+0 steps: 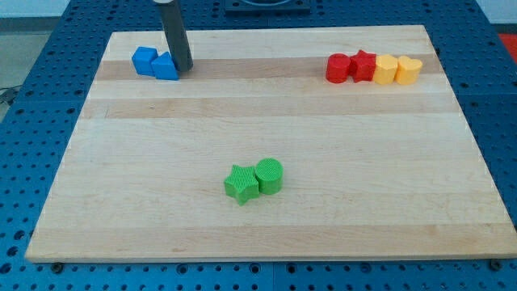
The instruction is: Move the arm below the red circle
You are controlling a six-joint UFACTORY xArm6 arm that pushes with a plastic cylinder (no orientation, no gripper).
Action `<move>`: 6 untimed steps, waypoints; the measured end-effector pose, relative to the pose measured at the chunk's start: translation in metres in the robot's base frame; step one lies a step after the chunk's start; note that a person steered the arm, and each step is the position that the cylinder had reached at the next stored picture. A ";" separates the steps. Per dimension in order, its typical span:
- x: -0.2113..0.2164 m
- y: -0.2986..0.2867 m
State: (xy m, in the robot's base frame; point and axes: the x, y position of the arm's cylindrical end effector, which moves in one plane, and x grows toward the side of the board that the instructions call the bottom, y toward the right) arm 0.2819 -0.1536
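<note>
The red circle (338, 68) stands at the view's top right, leftmost in a row with a red star (364, 65), a yellow block (387, 69) and a yellow heart (409, 70). My tip (182, 69) is at the view's top left, touching the right side of a blue triangle-like block (166, 67), with a blue cube (145, 60) just left of it. The tip is far to the left of the red circle, at about the same height in the view.
A green star (241, 183) and a green circle (269, 175) sit together at the lower middle of the wooden board (266, 234). A blue perforated table surrounds the board.
</note>
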 end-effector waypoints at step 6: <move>0.124 0.245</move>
State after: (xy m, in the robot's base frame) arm 0.4060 0.0912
